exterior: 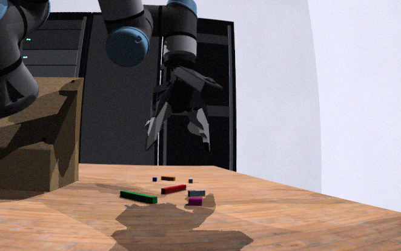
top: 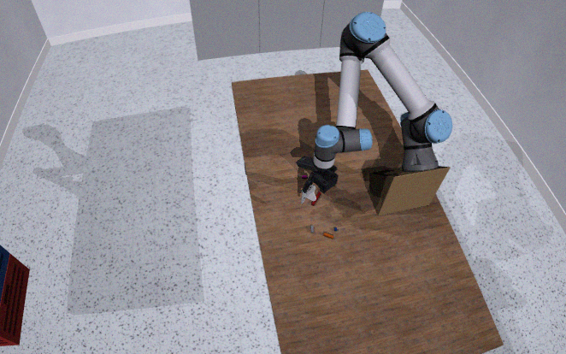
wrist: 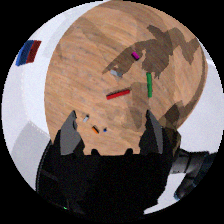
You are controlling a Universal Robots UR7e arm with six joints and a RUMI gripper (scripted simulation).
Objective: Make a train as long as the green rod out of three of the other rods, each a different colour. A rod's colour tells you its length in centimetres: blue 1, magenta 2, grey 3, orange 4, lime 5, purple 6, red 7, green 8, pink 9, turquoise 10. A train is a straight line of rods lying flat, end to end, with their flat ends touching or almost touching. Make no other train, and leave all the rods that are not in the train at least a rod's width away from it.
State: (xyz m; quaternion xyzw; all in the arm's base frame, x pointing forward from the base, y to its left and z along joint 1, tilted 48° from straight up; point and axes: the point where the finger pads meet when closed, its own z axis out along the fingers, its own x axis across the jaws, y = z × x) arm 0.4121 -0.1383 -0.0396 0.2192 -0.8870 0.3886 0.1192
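Note:
My gripper (exterior: 178, 150) (wrist: 111, 110) is open and empty, high above the table. The green rod (exterior: 138, 196) (wrist: 149, 85) lies apart; the arm hides it in the top view. The red rod (top: 317, 196) (exterior: 173, 189) (wrist: 118, 94) lies between it and a grey rod (exterior: 196, 193) (wrist: 116, 73). The magenta rod (top: 304, 176) (exterior: 195, 201) (wrist: 135, 55) lies near that grey rod. A second grey rod (top: 312, 229) (exterior: 190, 180) (wrist: 86, 118), the orange rod (top: 328, 235) (exterior: 168, 178) (wrist: 95, 130) and the blue rod (top: 335, 229) (exterior: 154, 179) (wrist: 105, 130) lie close by one another, not touching.
The wooden pedestal (top: 410, 192) (exterior: 65, 136) under the arm's base stands at one side of the brown table (top: 363, 291). A red and blue crate (top: 14, 295) (wrist: 28, 52) stands away from the table. The arm's shadow falls across the magenta rod's area.

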